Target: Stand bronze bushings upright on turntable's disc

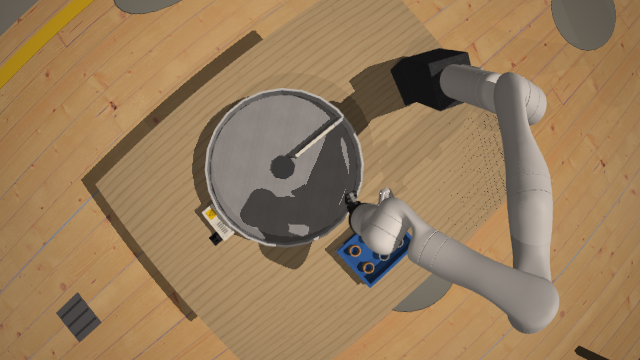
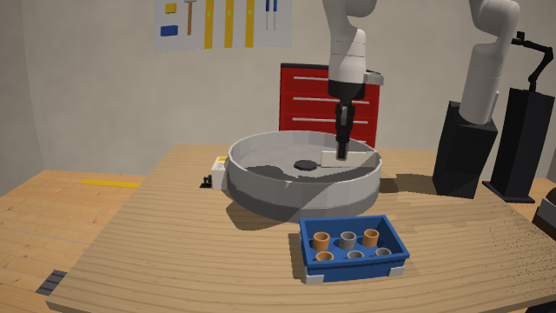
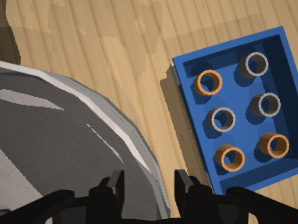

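Your end effector hangs over the turntable's rim, on the side nearest the blue crate. Fingers stand part-way closed, with nothing between them.

All six bushings sit upright in the crate, which rests on the bench just beside the turntable. Three are bronze: one back left, one back right, one front left. Three are steel: back middle, front middle, front right.

The disc carries no bushings, only the hub and a pale radial bar.

Step in hand, by my reckoning: the approach to the first pick; none delivered.

Next move calls for:
- carrying across the crate wall
- centring above a bronze sleeve, not its steel neighbour
- checking the finger gap clears the sleeve before descending
- closing on the sleeve wall, keeping it vertical

Pockets sit close; watch for nudging adjacent sleeves.
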`<state>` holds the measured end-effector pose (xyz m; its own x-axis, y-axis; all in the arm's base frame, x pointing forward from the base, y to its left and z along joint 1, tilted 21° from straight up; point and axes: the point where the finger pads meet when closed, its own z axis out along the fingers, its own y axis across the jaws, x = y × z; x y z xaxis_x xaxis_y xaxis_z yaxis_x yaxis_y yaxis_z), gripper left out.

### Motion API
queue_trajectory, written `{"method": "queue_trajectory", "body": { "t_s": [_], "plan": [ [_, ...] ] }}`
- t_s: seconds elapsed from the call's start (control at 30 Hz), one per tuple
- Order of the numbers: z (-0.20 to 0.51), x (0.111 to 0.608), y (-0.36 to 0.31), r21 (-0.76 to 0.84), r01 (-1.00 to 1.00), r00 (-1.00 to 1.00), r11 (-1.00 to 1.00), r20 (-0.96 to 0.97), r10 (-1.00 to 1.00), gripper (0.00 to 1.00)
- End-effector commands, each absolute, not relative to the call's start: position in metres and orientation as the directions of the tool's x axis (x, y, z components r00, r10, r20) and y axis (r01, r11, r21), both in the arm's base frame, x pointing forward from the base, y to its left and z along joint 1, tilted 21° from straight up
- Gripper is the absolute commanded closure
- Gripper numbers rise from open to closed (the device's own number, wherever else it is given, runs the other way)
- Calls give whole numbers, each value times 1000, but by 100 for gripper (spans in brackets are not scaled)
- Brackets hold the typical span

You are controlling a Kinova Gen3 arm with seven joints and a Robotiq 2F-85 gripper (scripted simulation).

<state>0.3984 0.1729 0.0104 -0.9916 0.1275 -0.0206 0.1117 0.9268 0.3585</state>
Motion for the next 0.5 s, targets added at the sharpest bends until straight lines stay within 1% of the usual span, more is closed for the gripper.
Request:
{"method": "queue_trajectory", "body": {
  "t_s": [0.0, 0.47],
  "plan": [
    [15, 400, 192, 363, 95, -993, 927, -26, 112, 61],
    [25, 408, 238, 364, 138, -988, 921, -10, 152, 61]
  ]
}}
